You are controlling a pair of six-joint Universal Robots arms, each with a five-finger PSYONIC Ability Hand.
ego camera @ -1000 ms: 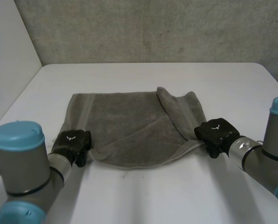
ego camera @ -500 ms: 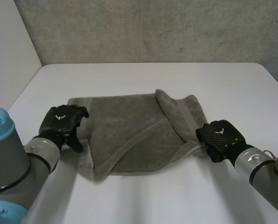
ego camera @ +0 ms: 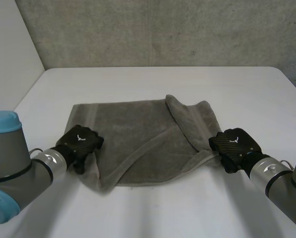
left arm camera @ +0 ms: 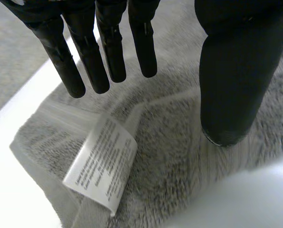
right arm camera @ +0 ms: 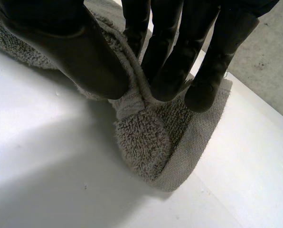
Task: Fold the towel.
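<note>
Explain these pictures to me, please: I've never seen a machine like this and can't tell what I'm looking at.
This is a robot with two black mechanical hands at a white table. The wide picture comes from a camera between and behind its arms, looking down. A grey towel, partly folded over on the robot's right, lies on the table. The other two pictures come from a camera on each wrist, looking along the palm. The left hand is at the towel's near left corner; its wrist view shows straight, open fingers above that corner, where a white printed label lies. The right hand is at the towel's right edge; its wrist view shows thumb and fingers pinching a bunched fold of towel.
</note>
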